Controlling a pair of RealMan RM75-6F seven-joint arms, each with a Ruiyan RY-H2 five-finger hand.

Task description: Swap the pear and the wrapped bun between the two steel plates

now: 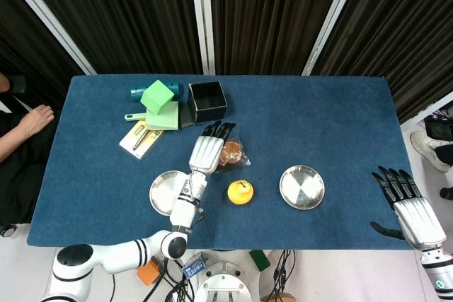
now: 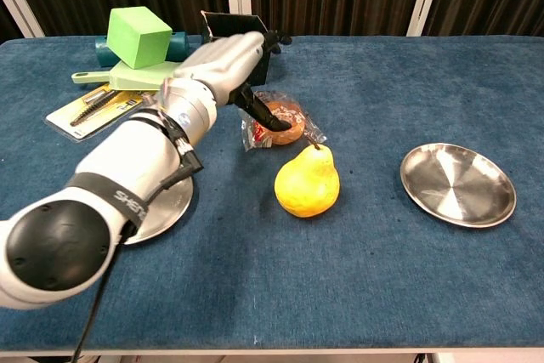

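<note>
With the left hand (image 1: 207,152) reaching over the wrapped bun (image 2: 279,122) at frame centre, its fingers' hold unclear, the slick wrapper may slip toward the pear (image 2: 307,183) just below.

Open blue table at right; clutter at upper left.
The left arm (image 1: 185,203) lies over the left plate (image 1: 163,192); the box (image 1: 207,101) and green block (image 1: 157,97) crowd behind it.
</note>
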